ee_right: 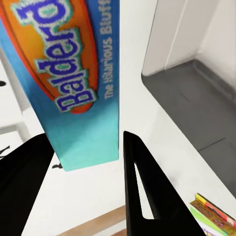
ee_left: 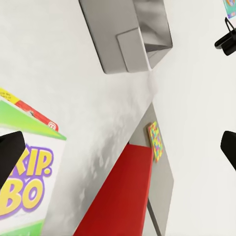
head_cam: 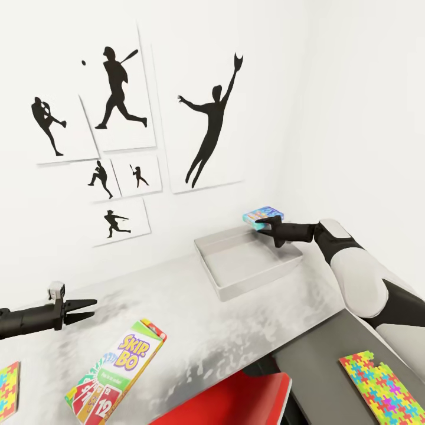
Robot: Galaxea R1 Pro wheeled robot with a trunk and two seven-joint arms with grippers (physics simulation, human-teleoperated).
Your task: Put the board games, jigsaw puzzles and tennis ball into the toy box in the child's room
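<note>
My right gripper is shut on the blue board game, holding it just above the far right corner of the light grey toy box. Up close, the blue "Balderdash" box sits between the dark fingers, with the toy box below. My left gripper hangs open over the pale table, above the Skip-Bo board game. One jigsaw puzzle lies on the lower dark top, another at the table's left edge.
A red chair is tucked under the table's front edge. The white wall with black sports posters stands right behind the table. In the left wrist view I see the Skip-Bo box, the toy box and the red chair.
</note>
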